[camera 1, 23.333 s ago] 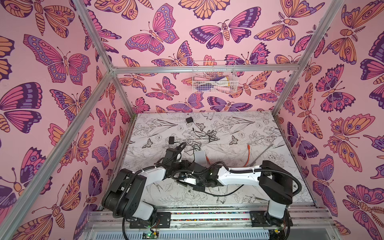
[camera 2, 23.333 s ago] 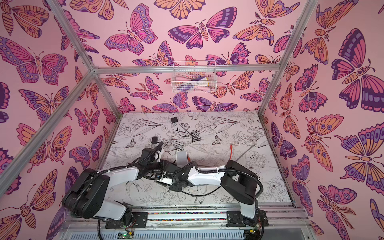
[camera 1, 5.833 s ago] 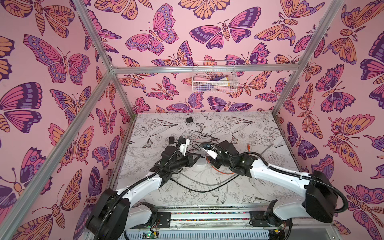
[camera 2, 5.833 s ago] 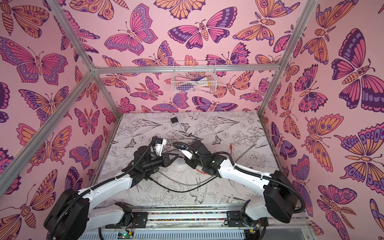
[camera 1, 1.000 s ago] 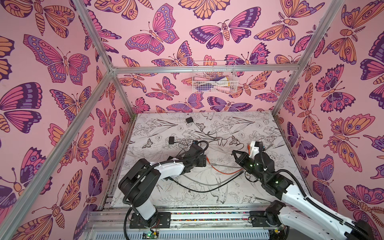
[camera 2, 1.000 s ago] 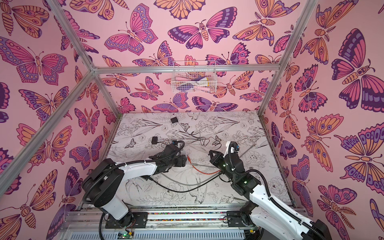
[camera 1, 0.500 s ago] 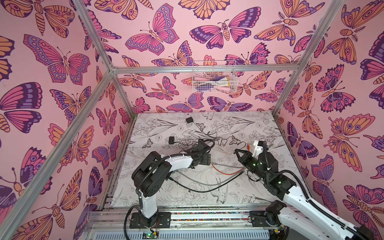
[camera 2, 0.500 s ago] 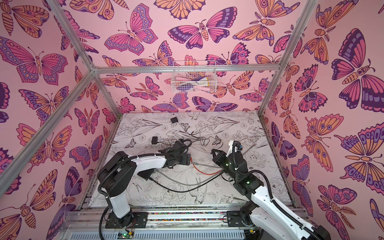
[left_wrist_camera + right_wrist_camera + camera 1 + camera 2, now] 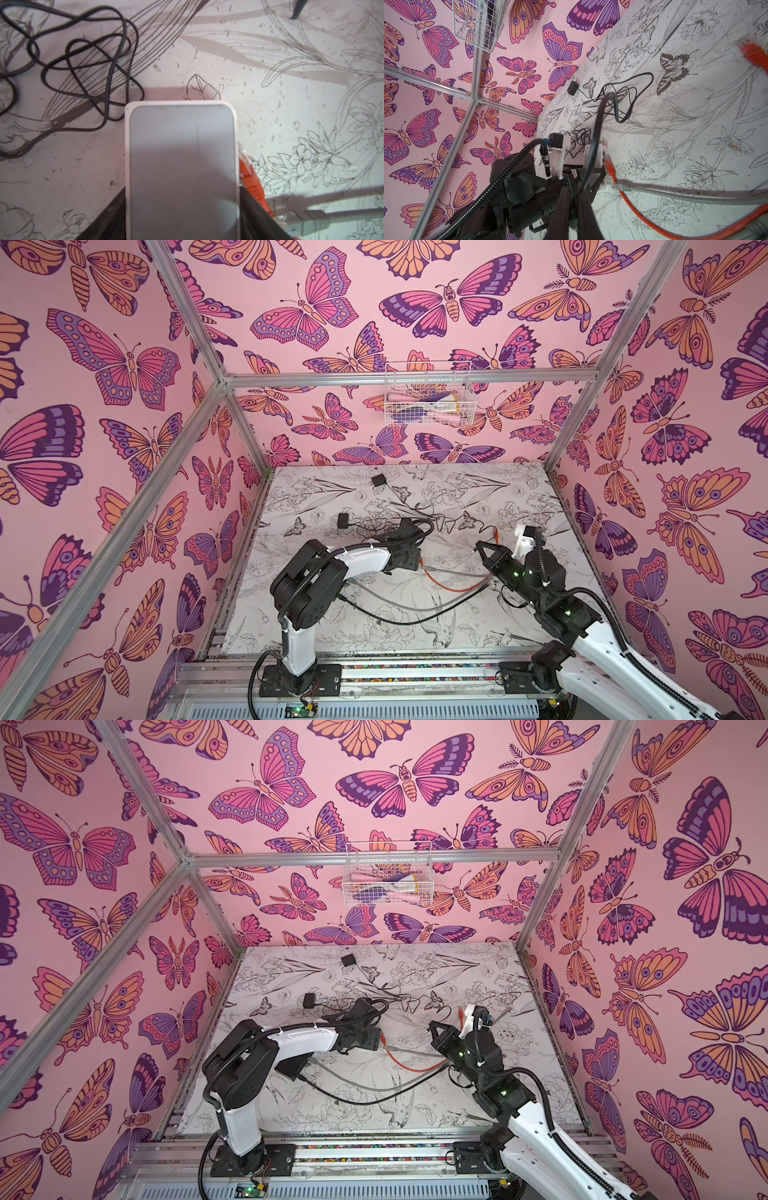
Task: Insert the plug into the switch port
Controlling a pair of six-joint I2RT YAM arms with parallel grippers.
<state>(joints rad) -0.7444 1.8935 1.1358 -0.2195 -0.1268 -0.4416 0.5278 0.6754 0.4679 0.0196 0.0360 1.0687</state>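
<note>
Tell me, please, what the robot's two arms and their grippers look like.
The left arm and right arm have white shells, black joints and ribbed black cable hoses; small green lights glow on the right one. The left gripper and right gripper are black and tapered.

Flat white switch (image 9: pixel 182 166), round-cornered, broad face up. An orange plug (image 9: pixel 610 170) lies loose beside it, with its cable trailing away. Thin black lead (image 9: pixel 593 135) pinched near its end and raised, apart from the switch.
</note>
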